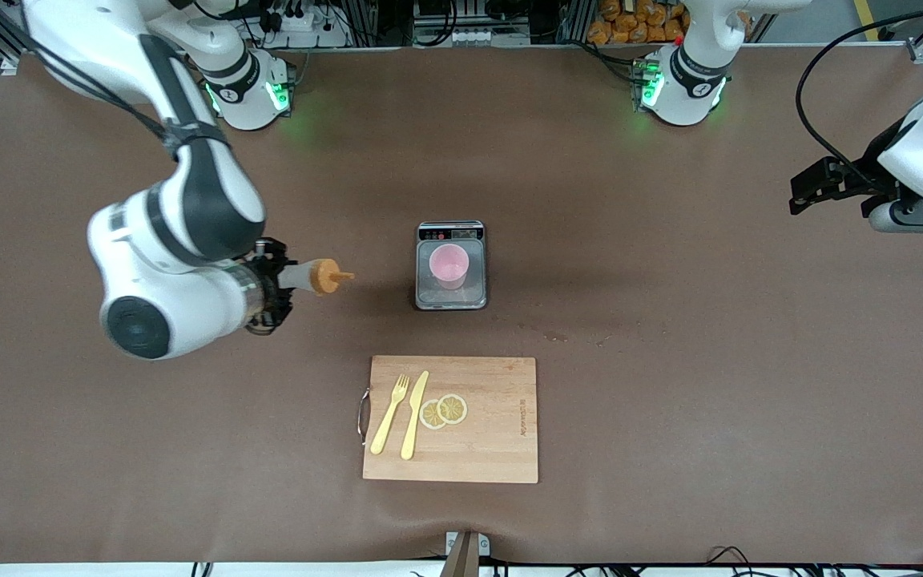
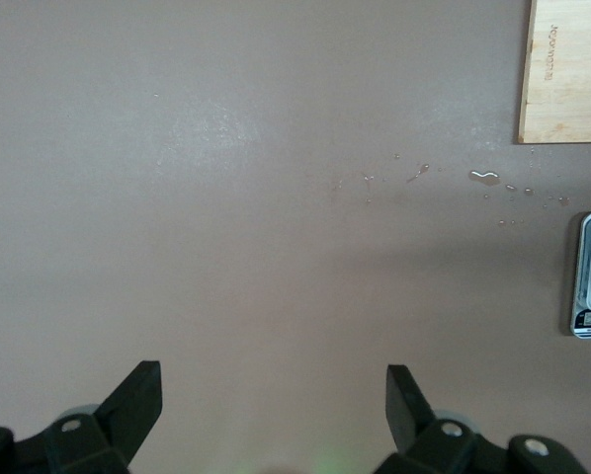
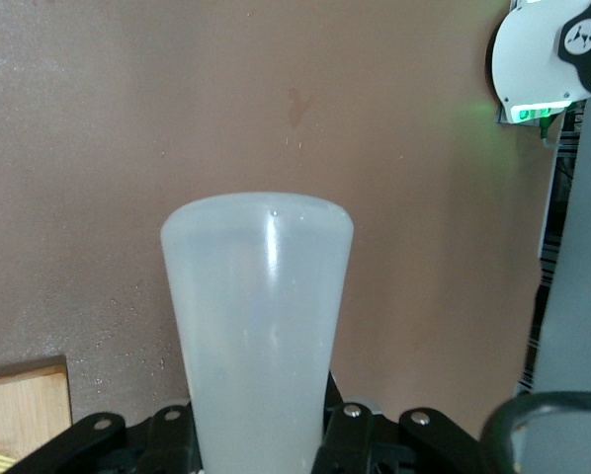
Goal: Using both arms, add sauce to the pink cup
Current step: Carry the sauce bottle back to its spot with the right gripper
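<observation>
My right gripper [image 1: 273, 282] sits at the middle left of the front view, up in the air over bare table. Its fingers are clamped on the sauce bottle [image 1: 309, 276], which lies on its side with the orange cap pointing at the pink cup [image 1: 449, 266]. The big white arm hides most of that gripper from me. In the right wrist view the bottle [image 3: 259, 326] fills the middle and its cap end is cut off, so I only see the milky body.

The pink cup stands on a small scale [image 1: 451, 266] in the center of the front view. I cannot tell if anything is in the cup.

My left gripper [image 1: 810, 186] waits at the upper right edge of the front view, partly cut off. Its fingers [image 2: 137, 395] are wide apart and hold nothing, as the left wrist view shows.

A few wet drops [image 2: 483, 179] lie on the table [image 1: 670, 361] between the scale and the wooden board [image 1: 493, 433]. The board is lower in the front view, with a yellow fork [image 1: 390, 414], a yellow knife [image 1: 414, 415] and two lemon slices [image 1: 444, 411] on it. Nothing stands between the bottle and the cup.
</observation>
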Controlling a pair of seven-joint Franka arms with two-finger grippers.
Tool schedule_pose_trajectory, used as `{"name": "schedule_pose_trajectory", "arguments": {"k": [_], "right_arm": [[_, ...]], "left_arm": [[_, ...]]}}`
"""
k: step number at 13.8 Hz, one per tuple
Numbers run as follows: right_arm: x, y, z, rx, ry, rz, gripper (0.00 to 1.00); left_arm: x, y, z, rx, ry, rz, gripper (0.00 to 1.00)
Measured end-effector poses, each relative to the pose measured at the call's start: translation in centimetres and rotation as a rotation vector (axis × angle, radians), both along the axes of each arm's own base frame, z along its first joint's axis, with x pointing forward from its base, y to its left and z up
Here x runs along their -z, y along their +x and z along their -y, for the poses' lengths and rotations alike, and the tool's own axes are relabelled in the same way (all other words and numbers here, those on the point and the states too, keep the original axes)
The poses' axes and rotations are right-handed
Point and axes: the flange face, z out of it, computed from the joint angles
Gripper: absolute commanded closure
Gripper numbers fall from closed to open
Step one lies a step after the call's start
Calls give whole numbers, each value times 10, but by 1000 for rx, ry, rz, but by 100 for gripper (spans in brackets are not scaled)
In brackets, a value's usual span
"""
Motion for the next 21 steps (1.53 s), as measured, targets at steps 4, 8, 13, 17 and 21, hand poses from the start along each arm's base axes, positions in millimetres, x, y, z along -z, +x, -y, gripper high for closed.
{"name": "schedule_pose_trajectory", "arguments": {"k": [4,8,13,17,21], "right_arm": [[4,11,85,-55,223,-31,100],[20,12,194,-76,461,-4,100],[81,-2,302,-57,703,45,100],[142,-19,362,-29,846,86,100],[212,-46,418,46,986,134,100]], "left_arm": [[-1,1,-1,7,-1,2,0],[3,3,-2,5,0,-3,0],[2,6,-2,4,0,3,0],[5,8,-2,4,0,-2,0],[4,9,-1,5,0,0,0]]}}
